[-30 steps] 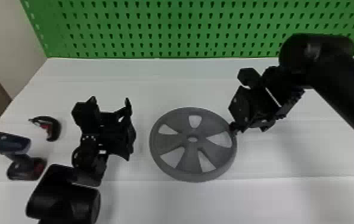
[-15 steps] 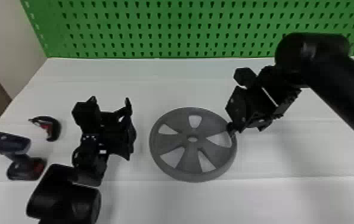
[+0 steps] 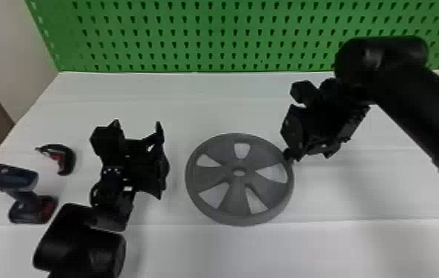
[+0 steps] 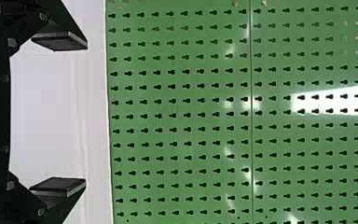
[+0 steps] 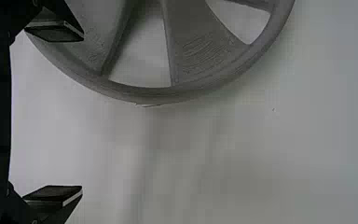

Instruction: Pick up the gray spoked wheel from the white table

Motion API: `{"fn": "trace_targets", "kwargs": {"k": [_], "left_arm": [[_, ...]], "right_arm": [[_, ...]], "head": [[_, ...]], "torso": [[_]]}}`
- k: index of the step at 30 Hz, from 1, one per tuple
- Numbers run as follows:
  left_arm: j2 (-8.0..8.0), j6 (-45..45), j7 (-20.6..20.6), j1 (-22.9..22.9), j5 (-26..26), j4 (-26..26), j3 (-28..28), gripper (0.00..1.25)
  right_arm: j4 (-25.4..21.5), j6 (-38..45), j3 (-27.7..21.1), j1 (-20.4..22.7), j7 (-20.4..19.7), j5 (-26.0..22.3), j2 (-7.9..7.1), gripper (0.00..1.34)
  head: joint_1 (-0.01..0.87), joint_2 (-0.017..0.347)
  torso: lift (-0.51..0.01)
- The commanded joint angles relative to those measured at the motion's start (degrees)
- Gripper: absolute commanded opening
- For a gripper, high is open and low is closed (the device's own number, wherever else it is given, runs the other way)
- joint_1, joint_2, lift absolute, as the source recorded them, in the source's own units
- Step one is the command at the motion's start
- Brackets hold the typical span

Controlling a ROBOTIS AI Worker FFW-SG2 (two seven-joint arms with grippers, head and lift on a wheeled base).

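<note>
The gray spoked wheel (image 3: 236,203) lies flat on the white table (image 3: 178,247), between the two arms. My right gripper (image 3: 311,153) is above the wheel's right side, with one finger overlapping the rim from this angle. In the right wrist view, that gripper (image 5: 81,112) is open, one finger over the wheel (image 5: 205,51) and the other over bare tabletop, nothing held. My left gripper (image 3: 137,127) stays left of the wheel, apart from it. The left wrist view has this gripper (image 4: 85,113) open and empty, facing the green board.
A cordless drill (image 3: 26,207) stands at the table's left, with a small dark and red tool (image 3: 68,160) behind it. The green pegboard (image 3: 207,37) rises along the back edge. My right forearm (image 3: 411,107) spans the right side above the table.
My right arm and gripper have shifted slightly to the left in the head view. The wheel and my left arm have not moved.
</note>
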Motion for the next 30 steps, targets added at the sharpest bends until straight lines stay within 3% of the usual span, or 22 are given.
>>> {"fn": "trace_targets", "kwargs": {"k": [1, 11, 15, 20, 23, 27, 30], "left_arm": [[0.0, 0.21, 0.0, -0.1, 0.0, 0.0, -0.09, 1.01], [0.0, 0.74, 0.09, -0.19, -0.18, 0.0, -0.44, 1.01], [0.0, 0.83, 0.09, -0.19, -0.18, 0.0, -0.44, 1.01], [0.0, 0.91, 0.09, -0.28, -0.18, 0.0, -0.62, 1.01], [0.0, 1.0, 0.09, -0.1, -0.18, 0.0, -0.53, 1.01], [0.0, 1.0, 0.09, 0.16, -0.18, -0.17, -0.27, 1.01], [0.0, 1.0, 0.09, 0.25, -0.18, -0.35, -0.27, 1.01]], "right_arm": [[1.47, 0.17, -0.07, -0.63, 0.0, 2.55, 0.99, 1.2], [7.09, -4.57, -0.6, -1.59, -2.73, 3.34, 3.54, 1.2], [7.27, -6.15, -0.51, -2.12, -12.74, -1.76, 4.42, 1.2], [9.38, -7.47, -1.39, -2.73, -17.58, -7.29, 5.3, 1.2], [9.38, -7.12, -1.56, -3.0, -18.98, -7.56, 6.0, 1.2], [9.29, -6.85, -6.31, -2.03, -20.39, -7.64, 7.32, 1.2], [8.41, -6.15, -11.49, -0.8, -24.08, -6.77, 8.55, 1.2]], "head": [[0.77, 0.044], [0.77, 0.044], [0.77, 0.044], [0.77, 0.044], [0.77, 0.044], [0.77, 0.044], [0.77, 0.044]], "torso": [[-0.098], [-0.098], [-0.098], [-0.098], [-0.098], [-0.098], [-0.098]]}}
